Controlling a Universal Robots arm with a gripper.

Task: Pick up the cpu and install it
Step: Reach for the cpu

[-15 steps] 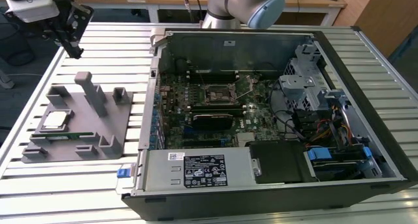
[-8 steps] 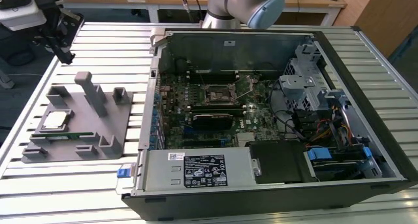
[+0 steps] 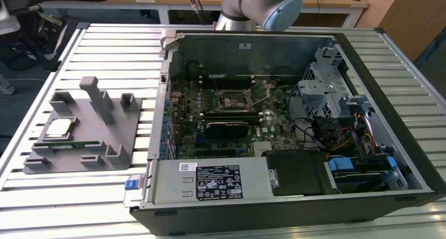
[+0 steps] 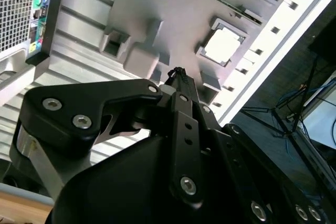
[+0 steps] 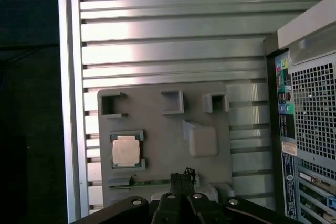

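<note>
on the exterior view's left the cpu [image 3: 58,127] lies flat in a pocket of the grey holder [image 3: 87,130], just beside a green memory stick [image 3: 66,144], with the open computer case [image 3: 279,48] to the right, while in both wrist views the gripper [image 5: 181,176] [image 4: 176,73] hangs over the holder, tips pressed together on nothing, apart from the cpu.

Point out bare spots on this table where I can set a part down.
In the exterior view, bare table slats lie beyond the gray fixture and in front of it. The strip between fixture and computer case is narrow. The fixture, holding the cpu and memory stick, and the case's inside are crowded.
</note>
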